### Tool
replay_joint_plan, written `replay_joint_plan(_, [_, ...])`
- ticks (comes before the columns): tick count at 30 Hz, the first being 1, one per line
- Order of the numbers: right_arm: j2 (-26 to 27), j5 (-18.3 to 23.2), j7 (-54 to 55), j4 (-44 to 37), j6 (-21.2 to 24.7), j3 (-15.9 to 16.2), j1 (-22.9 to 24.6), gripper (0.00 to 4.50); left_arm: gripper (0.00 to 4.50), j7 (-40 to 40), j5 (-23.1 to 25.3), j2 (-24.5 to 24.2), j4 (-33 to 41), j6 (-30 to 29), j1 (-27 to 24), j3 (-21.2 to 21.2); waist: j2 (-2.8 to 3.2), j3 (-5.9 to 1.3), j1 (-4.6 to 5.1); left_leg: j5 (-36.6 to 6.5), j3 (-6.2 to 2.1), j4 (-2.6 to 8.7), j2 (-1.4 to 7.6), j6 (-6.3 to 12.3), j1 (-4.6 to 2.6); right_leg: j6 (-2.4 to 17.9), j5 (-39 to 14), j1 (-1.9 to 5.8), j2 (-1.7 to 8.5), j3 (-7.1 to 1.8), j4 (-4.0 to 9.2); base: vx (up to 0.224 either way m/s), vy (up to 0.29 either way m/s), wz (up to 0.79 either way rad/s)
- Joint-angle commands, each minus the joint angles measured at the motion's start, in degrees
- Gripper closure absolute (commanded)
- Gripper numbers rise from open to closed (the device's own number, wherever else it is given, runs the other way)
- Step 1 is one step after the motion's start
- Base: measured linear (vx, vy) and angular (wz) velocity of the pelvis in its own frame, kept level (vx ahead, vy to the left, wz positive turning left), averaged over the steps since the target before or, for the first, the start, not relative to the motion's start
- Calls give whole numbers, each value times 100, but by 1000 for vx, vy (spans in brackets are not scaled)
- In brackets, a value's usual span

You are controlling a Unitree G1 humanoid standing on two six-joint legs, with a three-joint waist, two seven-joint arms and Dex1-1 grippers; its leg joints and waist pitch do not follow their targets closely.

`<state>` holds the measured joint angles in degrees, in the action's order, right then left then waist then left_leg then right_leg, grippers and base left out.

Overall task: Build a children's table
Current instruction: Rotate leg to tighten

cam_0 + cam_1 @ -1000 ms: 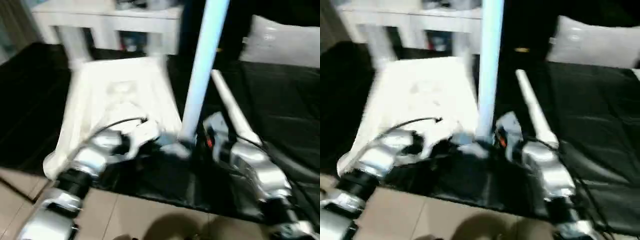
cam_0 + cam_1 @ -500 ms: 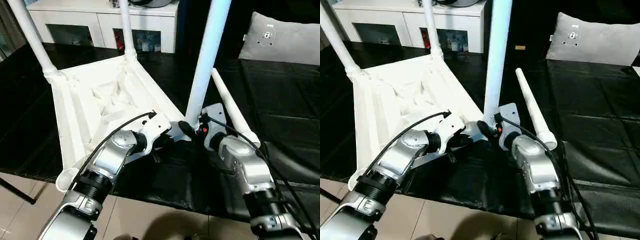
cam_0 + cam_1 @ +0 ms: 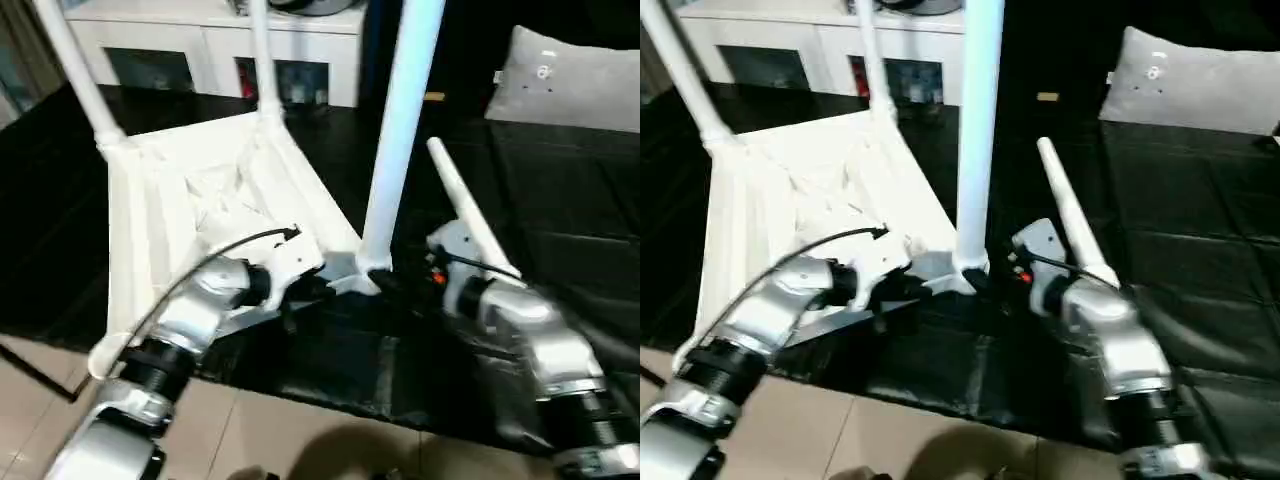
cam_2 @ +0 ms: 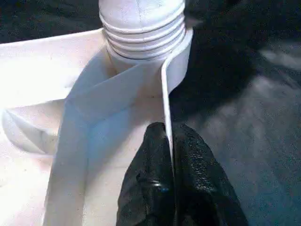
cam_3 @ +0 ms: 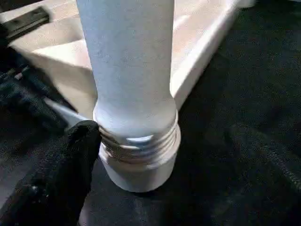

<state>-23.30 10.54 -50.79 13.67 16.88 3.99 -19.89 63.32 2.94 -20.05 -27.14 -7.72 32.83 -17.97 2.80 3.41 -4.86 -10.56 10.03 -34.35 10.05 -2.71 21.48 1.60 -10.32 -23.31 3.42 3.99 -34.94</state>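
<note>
The table top (image 3: 200,200) lies upside down at centre left of the left eye view, on a black mat (image 3: 560,240), ribs upward. Its thin rim is pinched between the two black fingers (image 4: 146,188) of the left gripper (image 4: 169,155), just beside the near right corner socket, as seen in the left wrist view. In that socket (image 5: 141,169) stands an upright leg (image 3: 400,130), rising from lower centre to the top edge of the left eye view; thread rings still show above the socket rim in both wrist views. One black finger (image 5: 70,165) of the right gripper (image 3: 400,283) lies against the leg's threaded base in the right wrist view; this gripper is spread wide. Two more legs (image 3: 75,75) (image 3: 262,55) stand in the far corners of the top, at upper left and upper centre. A fourth leg (image 3: 465,215) lies loose on the mat right of centre, its thin end pointing up the frame, partly hidden behind the right arm. A white cabinet (image 3: 200,40) runs along the top left edge, and a grey cushion (image 3: 570,80) sits at upper right. Tiled floor (image 3: 300,430) is seen along the bottom.
</note>
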Motion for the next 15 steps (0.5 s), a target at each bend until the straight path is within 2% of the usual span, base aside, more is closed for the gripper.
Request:
replay_joint_plan(1, [-225, 129, -559, -236, -188, 137, 2, 3, 450, 618, -66, -117, 69, 525, 275, -225, -27, -435, -25, -919, -102, 334, 297, 453, -69, 1212, -998, 351, 472, -287, 433, 0, 0, 0])
replay_joint_plan(2, [-354, 93, -763, -253, -353, 264, 1, 3, 450, 816, -27, -206, -34, 735, 323, -315, -15, -434, -71, -942, -97, 335, 313, 451, -83, 1190, -1035, 336, 481, -293, 433, 0, 0, 0])
replay_joint_plan(4, [-400, 97, -904, -274, -410, 332, 3, 3, 450, 924, -23, -247, -70, 811, 345, -356, -14, -434, -102, -958, -98, 337, 315, 439, -80, 1167, -1077, 334, 487, -293, 434, 0, 0, 0])
replay_joint_plan(5, [-455, 117, -1112, -309, -446, 412, 12, 3, 450, 1046, -15, -297, -121, 904, 377, -408, -7, -435, -149, -994, -101, 342, 329, 415, -95, 1173, -1086, 319, 491, -292, 424, 0, 0, 0])
replay_joint_plan(9, [-480, 77, -1425, -299, -632, 595, 2, 3, 450, 1326, 50, -380, -182, 1180, 443, -534, -13, -442, -207, -1020, -107, 348, 342, 366, -98, 1214, -1065, 317, 509, -296, 413, 0, 0, 0])
replay_joint_plan(10, [-480, 77, -1425, -299, -632, 595, 2, 30, 450, 1326, 50, -380, -182, 1180, 443, -534, -68, -438, -222, -985, -101, 347, 338, 372, -91, 1215, -1089, 325, 517, -300, 404, 0, 0, 0])
replay_joint_plan(11, [-455, 74, -1525, -257, -640, 669, -29, 37, 450, 1411, 25, -365, -177, 1225, 471, -552, -52, -433, -235, -987, -100, 348, 340, 368, -86, 1183, -1192, 318, 521, -302, 416, 0, 0, 0])
replay_joint_plan(12, [-448, 78, -1562, -235, -653, 711, -42, 37, 450, 1449, 12, -355, -195, 1257, 488, -561, -76, -435, -241, -983, -98, 348, 338, 371, -87, 1163, -1231, 322, 522, -302, 423, 0, 0, 0])
replay_joint_plan(13, [-444, 63, -1580, -217, -661, 760, -54, 43, 450, 1463, 13, -349, -215, 1286, 504, -570, -67, -435, -260, -950, -102, 348, 336, 369, -83, 1132, -1287, 320, 523, -302, 423, 0, 0, 0])
replay_joint_plan(15, [-464, 13, -1626, -174, -723, 857, -70, 73, 450, 1508, 15, -341, -296, 1386, 540, -591, -69, -438, -277, -919, -96, 342, 329, 371, -82, 1098, -1313, 315, 520, -305, 430, 0, 0, 0])
